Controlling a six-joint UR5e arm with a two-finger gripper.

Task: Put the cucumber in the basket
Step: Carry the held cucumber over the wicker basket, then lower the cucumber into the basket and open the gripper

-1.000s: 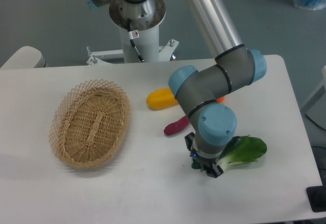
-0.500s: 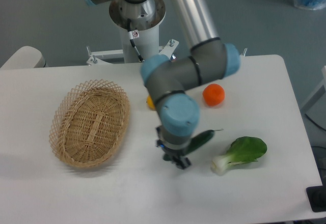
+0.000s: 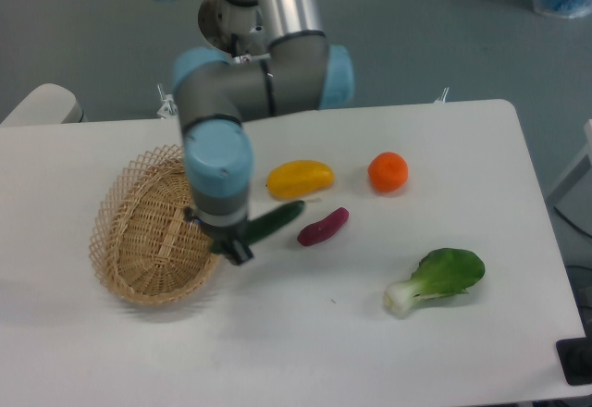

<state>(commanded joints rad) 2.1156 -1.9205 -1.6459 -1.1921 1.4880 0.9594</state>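
Observation:
My gripper [image 3: 229, 248] is shut on the dark green cucumber [image 3: 274, 220], which sticks out to the right of the fingers and is held off the table. The gripper hangs over the right rim of the oval tan wicker basket [image 3: 139, 231], which lies on the left part of the white table. The arm's wrist hides part of the basket's right side. The basket's visible inside holds nothing.
A yellow vegetable [image 3: 299, 178], an orange fruit [image 3: 388, 171] and a short purple-red vegetable [image 3: 323, 226] lie to the right of the gripper. A bok choy [image 3: 440, 277] lies further right. The robot's base [image 3: 248, 18] stands behind the table.
The arm has swung left from near the bok choy, carrying the cucumber across the table to the basket's right rim.

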